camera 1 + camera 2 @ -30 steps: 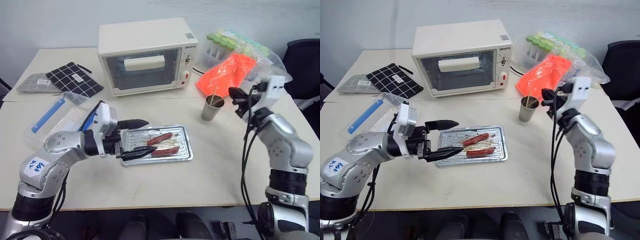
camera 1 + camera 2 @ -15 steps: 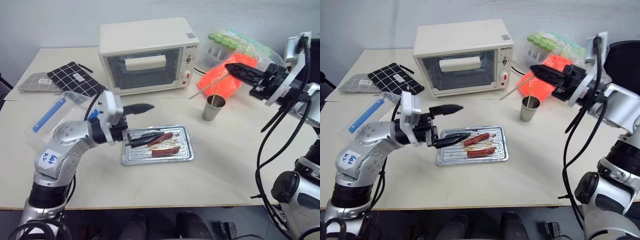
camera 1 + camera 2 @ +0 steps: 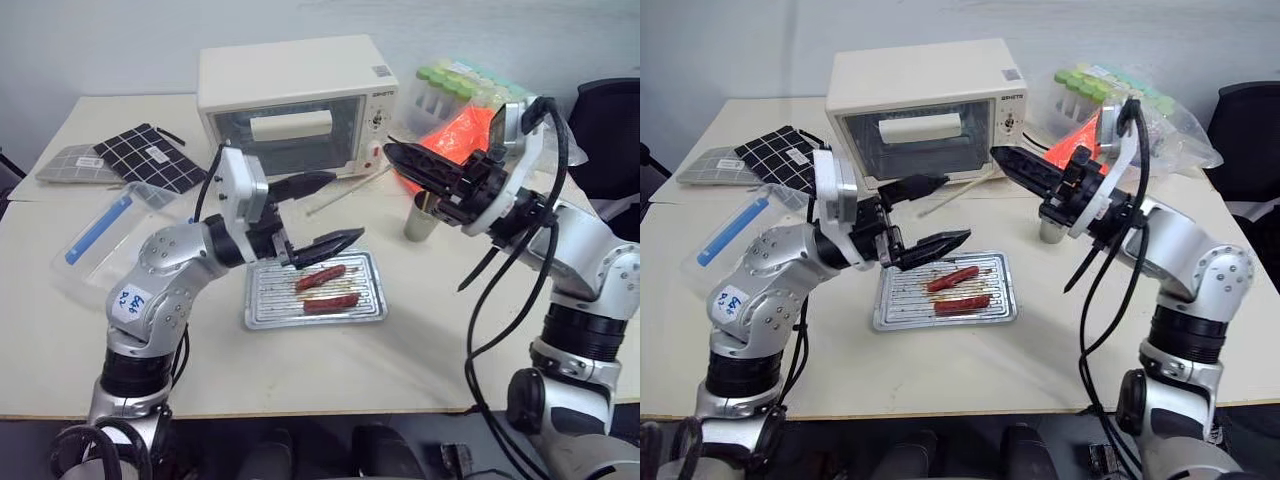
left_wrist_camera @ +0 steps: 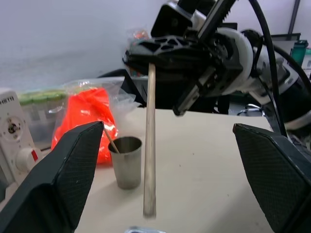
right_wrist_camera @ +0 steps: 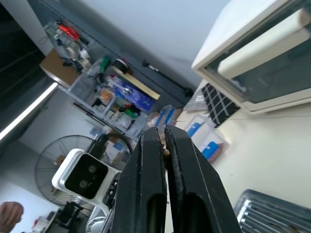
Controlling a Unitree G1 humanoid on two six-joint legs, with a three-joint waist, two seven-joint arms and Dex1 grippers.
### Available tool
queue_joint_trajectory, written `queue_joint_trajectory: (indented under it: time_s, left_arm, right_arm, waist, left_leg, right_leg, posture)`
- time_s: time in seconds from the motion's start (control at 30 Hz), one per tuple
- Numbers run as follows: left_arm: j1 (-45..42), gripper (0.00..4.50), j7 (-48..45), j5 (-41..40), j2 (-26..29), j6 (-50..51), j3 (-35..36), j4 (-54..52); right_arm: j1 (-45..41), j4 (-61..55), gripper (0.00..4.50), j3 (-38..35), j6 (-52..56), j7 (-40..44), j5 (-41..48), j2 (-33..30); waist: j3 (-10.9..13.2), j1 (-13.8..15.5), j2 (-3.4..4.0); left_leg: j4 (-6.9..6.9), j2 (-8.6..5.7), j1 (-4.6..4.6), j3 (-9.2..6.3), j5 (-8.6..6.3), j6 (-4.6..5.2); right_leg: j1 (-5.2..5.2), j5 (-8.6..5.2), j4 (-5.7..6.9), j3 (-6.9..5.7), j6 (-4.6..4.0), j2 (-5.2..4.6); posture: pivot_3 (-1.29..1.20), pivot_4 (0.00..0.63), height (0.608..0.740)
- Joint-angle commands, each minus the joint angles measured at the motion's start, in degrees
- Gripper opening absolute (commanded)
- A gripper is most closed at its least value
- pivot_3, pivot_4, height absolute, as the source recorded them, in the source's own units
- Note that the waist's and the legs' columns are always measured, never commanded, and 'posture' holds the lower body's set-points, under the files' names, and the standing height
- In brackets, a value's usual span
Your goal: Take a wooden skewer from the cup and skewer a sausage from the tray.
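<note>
Across the pale bench, the wooden skewer lies nearly level in the air, its butt pinched in my right claw, its free tip pointing between the spread fingers of my left claw, above the tray holding 2 sausages.

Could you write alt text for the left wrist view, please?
The right gripper, shut on a wooden skewer, holds it nearly level between the open left gripper's fingers. Behind, a steel cup holding another skewer stands on the table beside an orange bag.
</note>
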Motion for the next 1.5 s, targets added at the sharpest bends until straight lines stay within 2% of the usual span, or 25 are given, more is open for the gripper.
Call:
queue_joint_trajectory:
  time_s: [0.03,0.23,0.27,0.3,0.7,0.9,1.0,1.2,1.5]
  left_arm:
    - [-0.8,3.62,1.9,-0.4,-1.7,-1.5,1.1,-0.3]
    - [-0.7,2.20,2.8,-0.7,-2.7,-0.8,1.2,-0.9]
    - [-0.7,2.15,2.9,-0.6,-2.5,-0.7,1.2,-0.9]
    - [-0.6,1.86,3.0,-0.4,-2.3,-0.5,1.1,-0.9]
    - [-0.2,1.86,2.3,-0.8,-0.7,-0.3,2.0,-0.5]
    - [-1.4,1.86,3.4,-1.2,-1.9,-0.5,2.7,0.9]
    - [-1.7,1.44,3.4,-0.9,-2.1,-0.7,2.4,1.5]
    - [-2.3,0.02,3.5,-0.7,-2.5,-0.9,2.6,2.4]
    - [-2.6,0.02,3.2,-0.4,-2.6,-0.7,2.2,2.6]
  right_arm:
    - [0.3,-3.2,0.00,-0.8,-1.5,-1.1,1.4,0.9]
    - [-0.6,-4.7,0.00,-1.6,-3.7,-4.1,1.4,4.1]
    - [-0.6,-4.8,0.00,-1.7,-3.6,-4.2,1.4,4.1]
    - [-0.6,-4.8,0.00,-1.7,-3.5,-4.4,1.4,4.0]
    - [-1.4,-1.4,0.00,-2.8,-0.3,-2.9,1.4,1.5]
    - [-2.3,-0.8,0.00,-3.5,-0.2,-3.2,1.4,2.0]
    - [-2.7,-1.0,0.00,-3.7,-0.6,-3.6,1.4,2.6]
    - [-2.7,-1.8,0.00,-3.8,-0.7,-3.7,1.4,3.1]
    - [-1.9,-2.6,0.00,-3.6,-0.7,-3.6,1.4,3.2]
  waist:
    - [0.0,0.0,0.00]
    - [0.0,-0.2,0.00]
    - [0.0,-0.2,0.00]
    - [0.0,-0.1,0.00]
    - [0.0,-0.1,0.00]
    - [0.0,-0.1,0.00]
    - [0.0,-0.1,0.00]
    - [0.0,-0.1,0.00]
    - [0.0,-0.1,0.00]
  left_leg:
    - [0.00,0.00,0.00,-0.01,0.00,0.00]
    - [-0.01,0.01,0.01,0.00,0.00,0.00]
    - [-0.02,0.01,0.02,-0.01,0.00,0.00]
    - [-0.03,0.01,0.02,-0.01,0.00,0.00]
    - [-0.04,0.01,0.02,-0.01,0.00,0.00]
    - [-0.05,0.01,0.02,-0.01,0.00,0.00]
    - [-0.04,0.01,0.01,-0.01,0.00,0.00]
    - [-0.05,0.00,0.01,0.00,0.00,0.00]
    - [-0.06,0.01,0.01,-0.01,0.00,0.00]
  right_leg:
    - [0.00,0.00,0.00,-0.01,0.00,0.00]
    - [-0.01,0.00,0.01,0.01,0.00,0.03]
    - [-0.01,0.00,0.01,0.01,0.00,0.03]
    - [-0.01,0.00,0.02,0.01,0.00,0.03]
    - [-0.01,0.00,0.00,0.02,0.00,0.02]
    - [-0.02,0.00,0.00,0.02,0.00,0.02]
    - [-0.01,0.00,-0.01,0.02,0.00,0.02]
    - [-0.01,0.00,-0.01,0.02,0.00,0.02]
    - [-0.02,0.00,-0.01,0.03,0.00,0.02]
  posture:
    - [0.00,0.150,0.740]
    - [0.00,0.150,0.740]
    - [0.00,0.150,0.740]
    - [0.00,0.150,0.740]
    - [0.00,0.150,0.740]
    - [0.00,0.150,0.740]
    - [0.00,0.150,0.740]
    - [0.00,0.150,0.740]
    - [0.00,0.150,0.740]
